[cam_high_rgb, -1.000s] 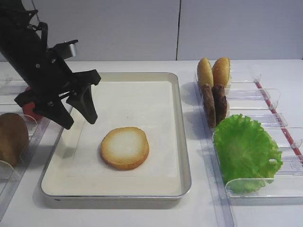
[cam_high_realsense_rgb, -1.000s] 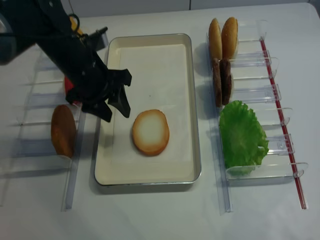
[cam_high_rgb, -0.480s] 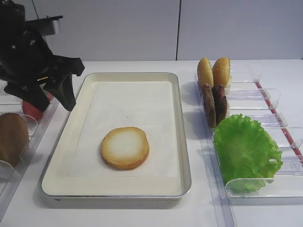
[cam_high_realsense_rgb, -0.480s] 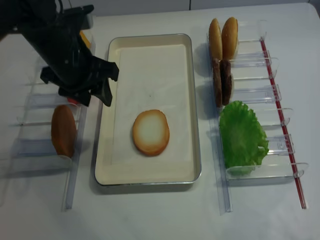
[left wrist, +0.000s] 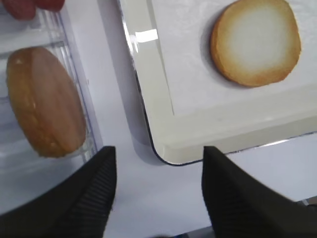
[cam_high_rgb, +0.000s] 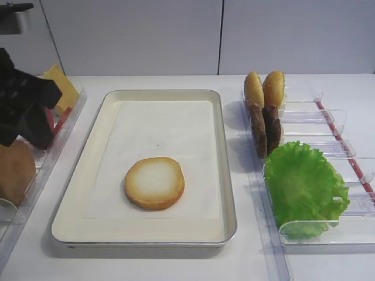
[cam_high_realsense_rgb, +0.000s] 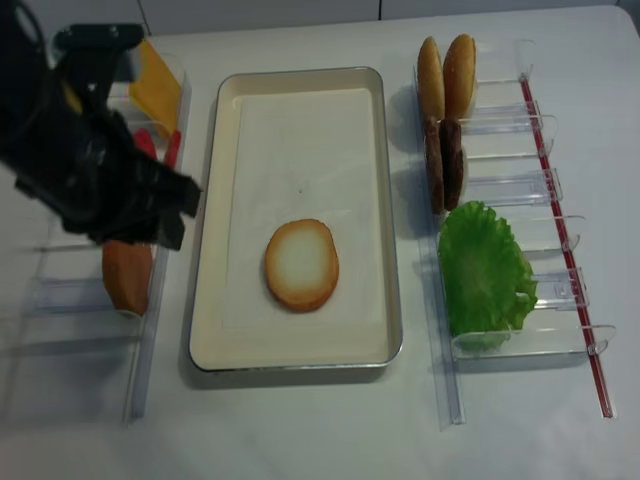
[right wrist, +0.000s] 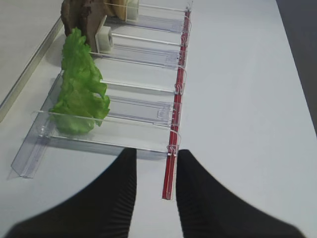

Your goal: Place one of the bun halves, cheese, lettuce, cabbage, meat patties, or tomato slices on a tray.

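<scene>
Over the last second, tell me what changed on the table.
The left gripper pulled back off the tray toward the left rack, empty, jaws apart, now above the brown domed bun half. The pale bun half, lettuce and meat patties stayed put.

White counter [cam_high_realsense_rgb: 320, 430] w/ cream tray [cam_high_realsense_rgb: 205, 300] in the middle, clear plastic racks left [cam_high_realsense_rgb: 90, 300] & right [cam_high_realsense_rgb: 540, 190].

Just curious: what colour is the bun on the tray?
Pale whitish bun half, golden-brown rim; clearest in the left wrist view.
</scene>
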